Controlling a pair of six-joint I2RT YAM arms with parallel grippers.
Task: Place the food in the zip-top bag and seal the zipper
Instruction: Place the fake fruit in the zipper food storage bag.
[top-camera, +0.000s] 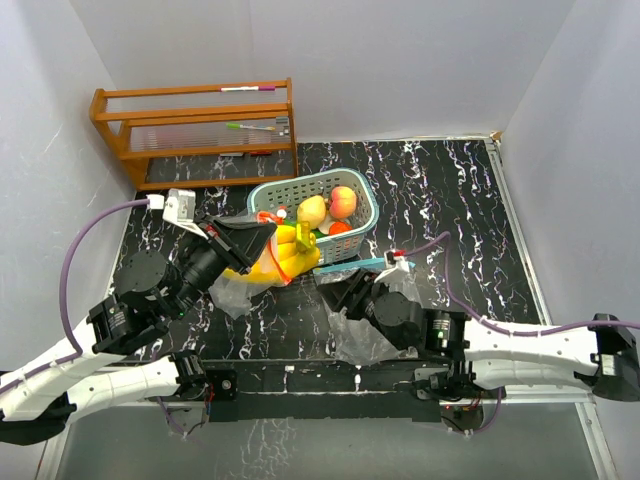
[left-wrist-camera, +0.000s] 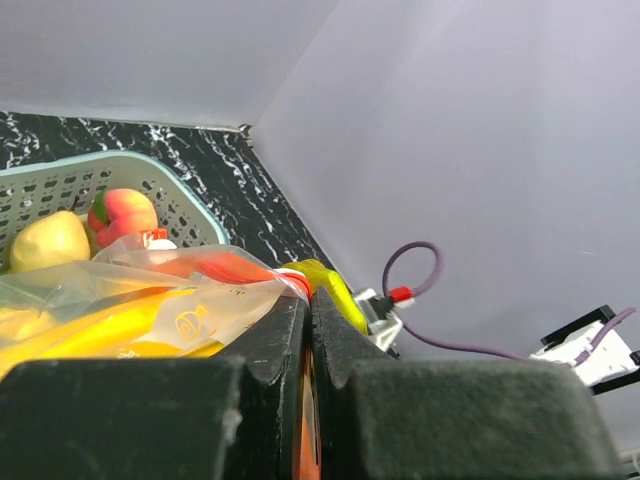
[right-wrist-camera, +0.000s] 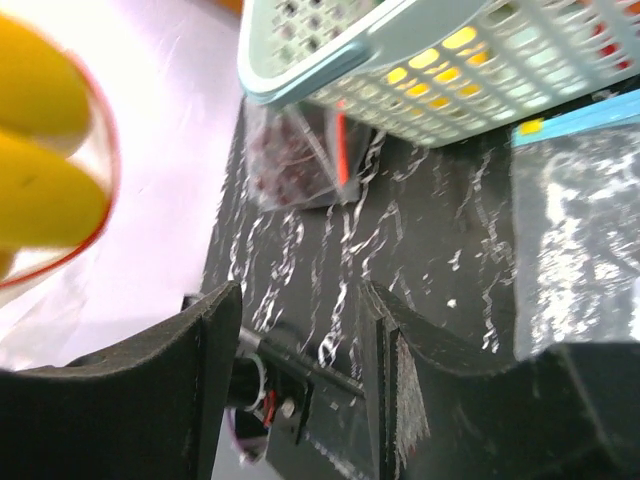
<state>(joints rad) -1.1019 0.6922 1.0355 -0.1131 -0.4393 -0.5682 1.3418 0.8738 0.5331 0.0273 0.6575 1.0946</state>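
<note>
The left gripper (top-camera: 268, 235) was clamped shut on the red-zippered rim of the zip-top bag (top-camera: 292, 262), holding it up off the marbled black table (top-camera: 450, 200), higher than the teal basket (top-camera: 350, 250). In the left wrist view its fingers (left-wrist-camera: 270, 345) met on the plastic with no gap. The bag spread away to the left of them, and yellow bananas (left-wrist-camera: 110, 330) showed through its wall. The bananas sat inside the bag just past the fingertips, towards the basket. In the basket itself lay a peach (top-camera: 343, 201), a pear (top-camera: 312, 210) and a small orange-red fruit (top-camera: 340, 228), none of them touched by either gripper.

The right gripper (top-camera: 342, 292) stood low over the table, near the basket's near side, with its jaws apart and nothing held between them. Only table and arm hardware showed between its fingers (right-wrist-camera: 200, 390). A second clear bag (right-wrist-camera: 575, 240) with a blue strip along its edge lay flat on the table beside one finger. The held bag appeared only as a blur at the upper left of that view.

A wooden rack (top-camera: 195, 130) stood in the far left corner, well apart from both arms.
</note>
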